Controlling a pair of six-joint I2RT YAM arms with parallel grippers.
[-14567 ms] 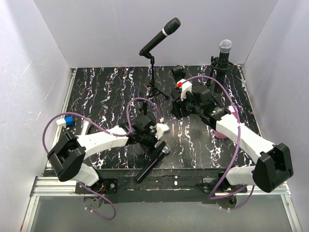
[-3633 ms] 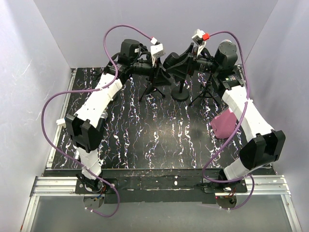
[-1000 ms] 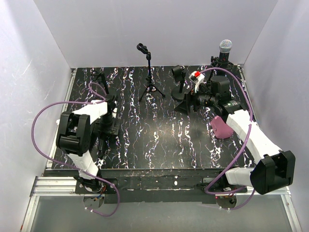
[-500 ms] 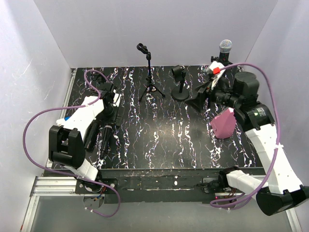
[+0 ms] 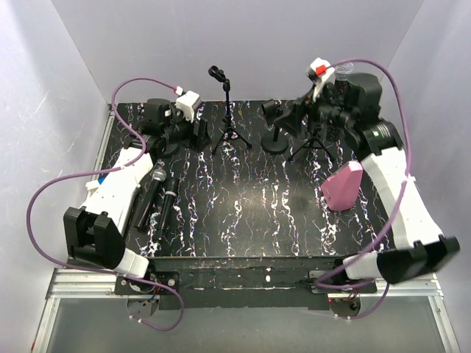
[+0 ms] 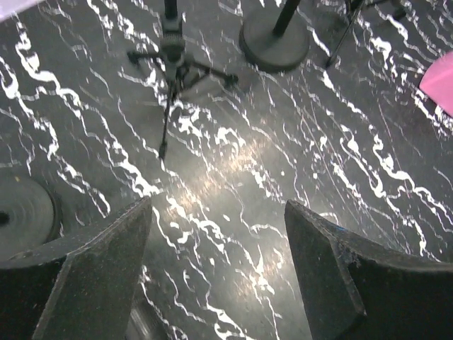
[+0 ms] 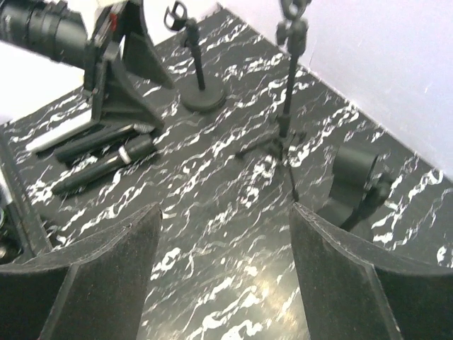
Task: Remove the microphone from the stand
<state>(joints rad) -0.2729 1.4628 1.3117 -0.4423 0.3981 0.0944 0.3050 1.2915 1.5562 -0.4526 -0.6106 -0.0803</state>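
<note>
Black marbled table (image 5: 243,213) carrying three freed microphones (image 5: 157,193), lying left of empty tripod stand (image 5: 226,110). Last microphone (image 5: 344,68) sitting clipped, right of tripod stand. Left gripper (image 6: 218,209), right gripper (image 7: 225,209) both gaping, holding nothing. Right gripper hovering beside last microphone; next probably needing grasp on body, upward pull.

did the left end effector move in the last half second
Yes. The left end effector moved away from the three microphones lying on the left, toward the back, and is now close beside the tripod stand.
</note>
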